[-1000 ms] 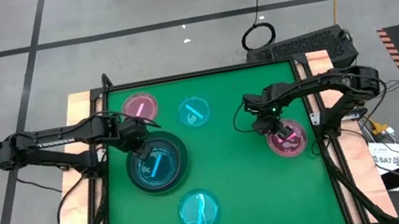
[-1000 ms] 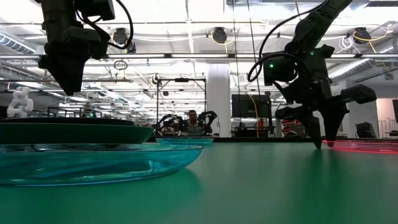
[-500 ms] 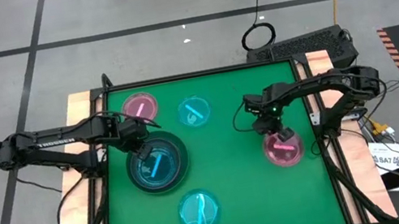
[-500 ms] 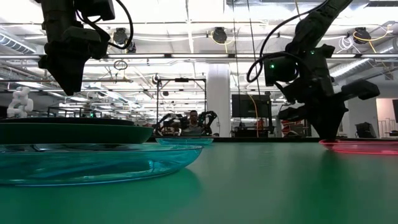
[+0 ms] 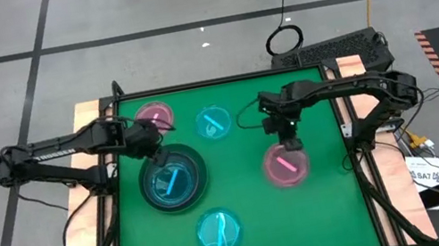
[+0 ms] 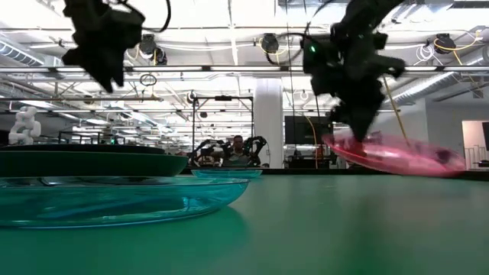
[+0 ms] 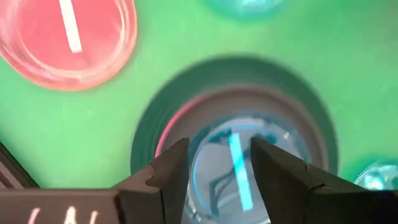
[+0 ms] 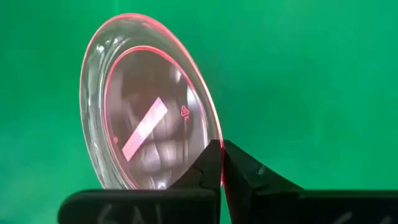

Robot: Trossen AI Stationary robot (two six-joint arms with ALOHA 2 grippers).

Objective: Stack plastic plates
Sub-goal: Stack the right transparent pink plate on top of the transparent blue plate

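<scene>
A small translucent pink plate (image 5: 285, 166) hangs in my shut right gripper (image 5: 288, 140) over the table's right half; in the low view this pink plate (image 6: 393, 155) is off the table and tilted. My left gripper (image 7: 217, 149) is open and touches nothing. It hovers above the stack (image 5: 173, 178), a dark grey plate (image 7: 311, 112) holding a bright pink plate (image 7: 166, 127) and a cyan one (image 7: 239, 168). Another translucent pink plate (image 5: 153, 116) and two cyan plates (image 5: 214, 122) (image 5: 218, 230) lie flat on the mat. My right gripper (image 8: 221, 152) pinches the rim (image 8: 211, 134) of the translucent pink plate between its two fingers, on the plate's far side. The fingers come from above, pointing down. The plate is lifted clear of the table and tilted, its free side lower (image 6: 451, 163).
The green mat (image 5: 256, 225) covers the table, with bare room in its middle and near right. Wooden edges (image 5: 83, 120) and frame rails border it. Cables and a black box (image 5: 342, 49) lie past the far edge. People sit far behind in the low view.
My right gripper has moved up and toward the table's middle, and the pink plate, which lay by the right edge, is now lifted clear and tilted. My left gripper has risen a little above the stack.
</scene>
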